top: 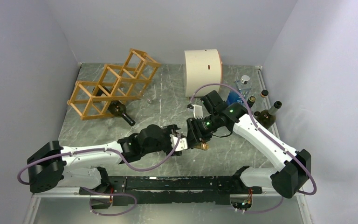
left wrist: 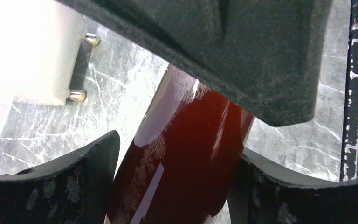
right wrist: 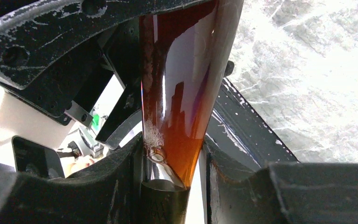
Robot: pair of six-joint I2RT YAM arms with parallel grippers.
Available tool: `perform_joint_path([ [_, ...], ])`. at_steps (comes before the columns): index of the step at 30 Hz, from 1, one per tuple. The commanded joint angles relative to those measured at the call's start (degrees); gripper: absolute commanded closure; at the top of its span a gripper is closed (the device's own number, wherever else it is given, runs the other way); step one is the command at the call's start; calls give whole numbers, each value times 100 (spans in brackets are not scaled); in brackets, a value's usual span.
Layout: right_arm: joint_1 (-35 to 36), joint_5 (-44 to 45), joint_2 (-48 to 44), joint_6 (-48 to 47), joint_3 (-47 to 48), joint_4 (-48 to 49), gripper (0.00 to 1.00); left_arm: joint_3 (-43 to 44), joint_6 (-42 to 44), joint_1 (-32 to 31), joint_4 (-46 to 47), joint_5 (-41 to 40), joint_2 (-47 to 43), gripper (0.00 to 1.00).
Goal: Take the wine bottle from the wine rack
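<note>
Mid-frame, the right jaws clamp the neck of the amber bottle (right wrist: 177, 93), the left jaws its body.

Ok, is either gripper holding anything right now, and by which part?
Both hold one amber bottle: the right gripper is shut on its narrow neck, and the left gripper clamps the wider body.

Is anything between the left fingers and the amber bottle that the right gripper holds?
Nothing visible. The amber bottle lies directly between the left fingers, which meet both its sides, while the right gripper clamps its neck. Only bare table shows behind it.
</note>
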Motion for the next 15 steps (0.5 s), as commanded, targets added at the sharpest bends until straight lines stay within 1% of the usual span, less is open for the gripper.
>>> perform_joint_path([
  [1,-36,-137,-274,-228,418,1397,54,-138,-918,17,373,-424,-296,93],
  [4,-34,173,-176,70,363,1874,34,-351,-1329,17,523,-619,-485,93],
  [7,-32,660,-168,383,346,2280,20,-548,-1813,17,627,-1047,-696,93],
  [9,-35,1207,-210,553,363,2424,16,-604,-2071,17,553,-1342,-809,93],
  [12,-41,1833,-439,740,269,2637,14,-598,-2460,17,362,-1611,-998,93],
  [15,-44,1990,-997,931,-175,3462,9,-638,-2890,16,297,-1855,-1278,93],
])
